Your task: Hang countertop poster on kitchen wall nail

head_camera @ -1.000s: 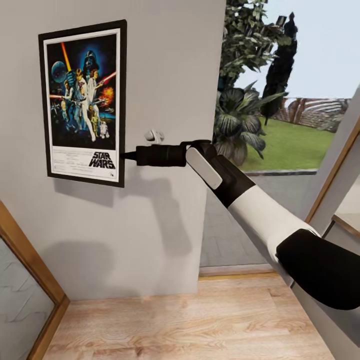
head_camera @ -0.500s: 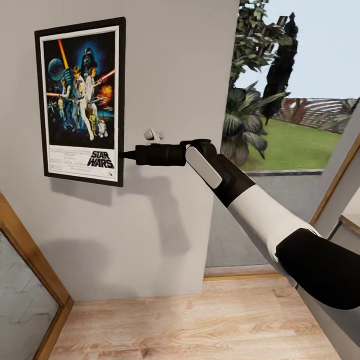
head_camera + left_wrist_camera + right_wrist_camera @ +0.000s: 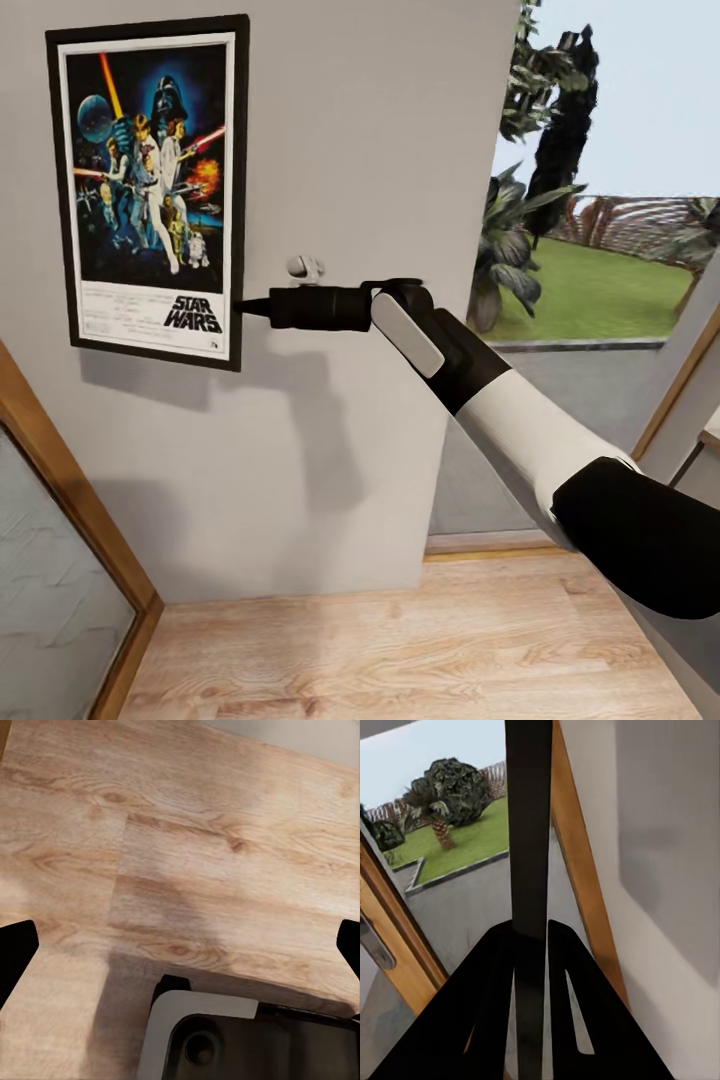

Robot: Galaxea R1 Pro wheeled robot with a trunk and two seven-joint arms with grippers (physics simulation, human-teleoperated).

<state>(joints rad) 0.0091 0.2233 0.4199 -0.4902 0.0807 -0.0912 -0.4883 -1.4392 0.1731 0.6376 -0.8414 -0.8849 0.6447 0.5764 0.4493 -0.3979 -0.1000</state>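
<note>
1. The right gripper (image 3: 243, 306) pinches the right edge of the poster (image 3: 145, 190) low down, beside the "STAR WARS" lettering, and holds it out in front of the grey wall (image 3: 360, 150); in the right wrist view the fingers (image 3: 495, 1005) are clenched on the thin black frame (image 3: 529, 825) seen edge-on.
2. A small pale wall nail (image 3: 305, 267) juts from the wall just above the black forearm (image 3: 320, 308), beside the poster, not behind it.
3. Likely risk: the poster does not appear to hang from anything, so letting go here would probably send it falling down to the wooden floor (image 3: 400, 650).
4. Second risk: with the grip at one low edge, the tall frame could twist or tip away from the wall as the arm shifts it toward the nail.
5. The left gripper hangs over the floor, its dark fingers (image 3: 16, 949) spread wide and holding nothing.
6. No containers appear in this scene.
</note>
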